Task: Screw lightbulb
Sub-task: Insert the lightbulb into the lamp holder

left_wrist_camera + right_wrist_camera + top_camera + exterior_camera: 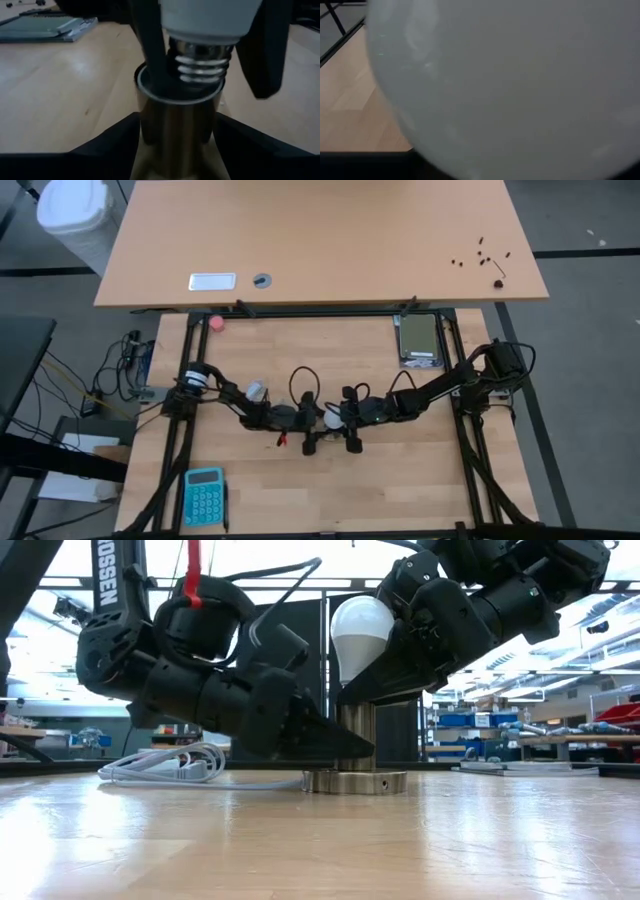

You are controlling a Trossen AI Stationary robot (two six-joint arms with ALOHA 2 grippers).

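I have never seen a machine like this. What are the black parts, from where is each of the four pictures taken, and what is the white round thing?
The black parts are two robot arms at a wooden table. One picture looks straight down from above, one looks level across the table top, and two come from small cameras on each arm's wrist.

The white round thing is a lightbulb. The right gripper holds it upright, its metal thread just entering the silver socket. The left gripper has its fingers on either side of that socket; whether they press it is unclear.

Also on the table: a white cord, a blue calculator, a pink ball and a grey device.
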